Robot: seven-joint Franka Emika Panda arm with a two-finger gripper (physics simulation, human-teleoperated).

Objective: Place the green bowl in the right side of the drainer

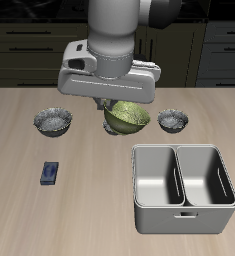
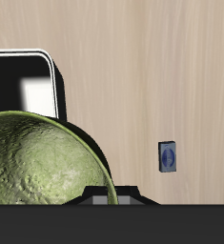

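Observation:
The green bowl (image 1: 127, 118), yellow-green and mottled, hangs tilted above the table between two of the grey bowls, behind the drainer's back edge. My gripper (image 1: 107, 107) is shut on its rim, and the fingers show partly below the hand in the exterior view. In the wrist view the green bowl (image 2: 37, 167) fills much of the frame close up, with my gripper (image 2: 112, 196) at its rim. The drainer (image 1: 185, 149), a light-grey bin with two deep empty compartments, stands nearer the table's front edge. One corner of the drainer (image 2: 52, 71) shows past the bowl in the wrist view.
Three grey-blue speckled bowls stand on the table, one (image 1: 53, 121) on one side of the green bowl, one (image 1: 172, 121) on the other and one partly hidden by it. A small blue flat object (image 1: 50, 173) lies nearer the front edge; it also shows in the wrist view (image 2: 167, 155).

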